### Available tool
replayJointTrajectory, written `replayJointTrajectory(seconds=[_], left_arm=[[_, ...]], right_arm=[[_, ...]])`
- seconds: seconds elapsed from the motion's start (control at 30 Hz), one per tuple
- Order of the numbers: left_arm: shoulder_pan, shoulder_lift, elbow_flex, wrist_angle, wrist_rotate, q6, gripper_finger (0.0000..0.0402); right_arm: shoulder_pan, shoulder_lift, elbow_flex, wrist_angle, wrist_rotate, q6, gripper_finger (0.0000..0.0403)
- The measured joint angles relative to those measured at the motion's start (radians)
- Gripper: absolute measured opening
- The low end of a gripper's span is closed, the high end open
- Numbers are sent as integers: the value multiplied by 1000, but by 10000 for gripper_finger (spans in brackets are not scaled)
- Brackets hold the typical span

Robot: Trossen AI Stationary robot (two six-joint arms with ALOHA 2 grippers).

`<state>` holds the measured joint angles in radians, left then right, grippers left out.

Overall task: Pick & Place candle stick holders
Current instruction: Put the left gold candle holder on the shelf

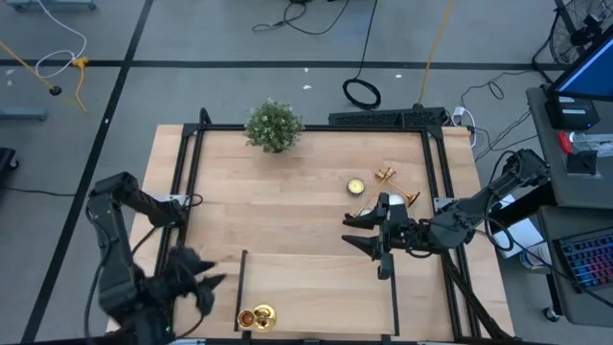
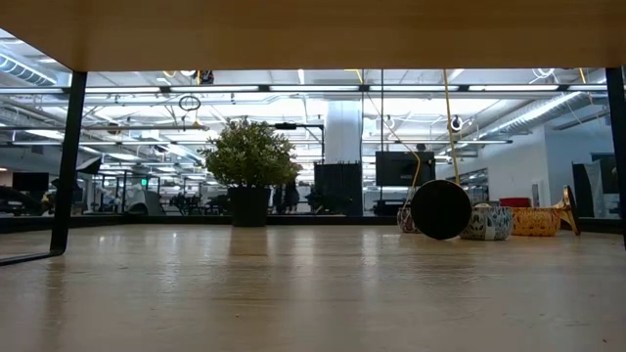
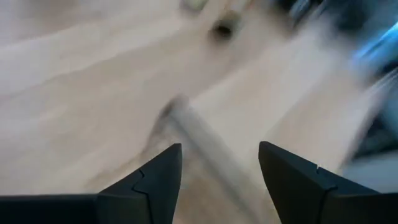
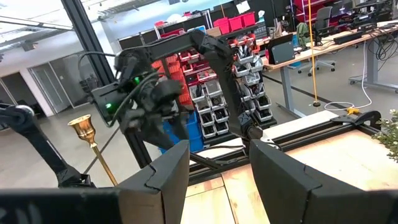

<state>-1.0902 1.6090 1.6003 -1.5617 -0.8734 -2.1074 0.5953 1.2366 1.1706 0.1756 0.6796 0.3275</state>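
Nearby, a potted plant [image 1: 274, 126] stands behind; left gripper [image 1: 196, 278] jaws spread empty, right gripper's [image 1: 369, 233] unclear.

plant [image 1: 274, 126]: upright at bench far edge, left of centre | bench [image 1: 287, 211]: light wood, black frame | cable coil [image 1: 362, 93]: on floor beyond bench | keyboard [image 1: 586, 261]: on side desk, right | red bins [image 4: 205, 59]: shelved in room

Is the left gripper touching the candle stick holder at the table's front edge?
Apart. In the high view, the left gripper sits clear of the candle stick holder, bare wood between them.
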Motion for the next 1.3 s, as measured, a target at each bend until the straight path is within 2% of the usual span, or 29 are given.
replayJointTrajectory(seconds=[0.07, 0.13, 0.2, 0.3, 0.5, 0.63, 0.7, 0.8, 0.87, 0.93, 1.17, 1.23, 1.3], left_arm=[[28, -38, -28, 21, -118, -48, 218], [79, -65, -38, -2, -175, -77, 218], [123, -91, -52, -11, -190, -68, 218], [206, -143, -67, 7, -177, 44, 218], [335, -218, -67, 20, 28, 296, 218], [348, -248, -67, 28, 144, 404, 218], [347, -251, -67, 44, 248, 453, 218], [336, -255, -67, 110, 463, 529, 210], [297, -253, -67, 199, 541, 554, 193], [230, -247, -67, 300, 518, 553, 166], [-44, -180, -67, 511, 169, 507, 43], [-97, -140, -67, 566, 144, 532, 12], [-128, -93, -67, 623, 156, 554, 8]], right_arm=[[0, 0, 0, 0, 0, 0, 164], [0, 0, 0, 0, 0, -9, 164], [0, 0, 0, -1, 0, -30, 164], [0, 0, 0, 0, 0, -60, 164], [0, 0, 0, 0, -8, -88, 164], [0, 0, 0, -2, -52, -82, 164], [0, 0, 0, -2, -55, -86, 164], [0, 0, 0, -1, -54, -86, 164], [0, 0, 0, -1, -53, -86, 164], [0, 0, 0, -1, -53, -81, 164], [0, 0, 0, -1, -53, -72, 164], [0, 0, 0, -1, -53, -63, 164], [0, 0, 0, -1, -53, -60, 164]])
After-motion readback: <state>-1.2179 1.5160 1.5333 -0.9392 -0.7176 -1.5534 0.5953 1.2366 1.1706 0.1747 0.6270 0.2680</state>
